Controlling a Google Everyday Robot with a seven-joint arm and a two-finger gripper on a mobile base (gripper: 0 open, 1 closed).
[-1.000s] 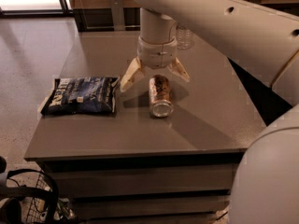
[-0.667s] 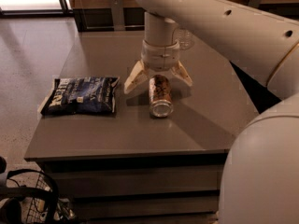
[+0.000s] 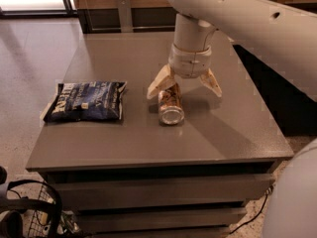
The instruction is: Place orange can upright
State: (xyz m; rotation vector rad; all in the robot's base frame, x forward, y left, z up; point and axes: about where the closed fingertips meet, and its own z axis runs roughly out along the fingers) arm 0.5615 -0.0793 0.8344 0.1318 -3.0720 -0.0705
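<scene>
The orange can lies on its side on the grey table, its silver end facing the front edge. My gripper hangs over the can's far end with its two fingers spread wide open, one finger to the left of the can and the other well to the right. The fingers do not hold the can.
A dark blue snack bag lies flat on the left part of the table. My white arm crosses the upper right. A wire basket stands on the floor at the lower left, below the table's front edge.
The gripper has shifted slightly to the right over the can. The can and the bag have not moved.
</scene>
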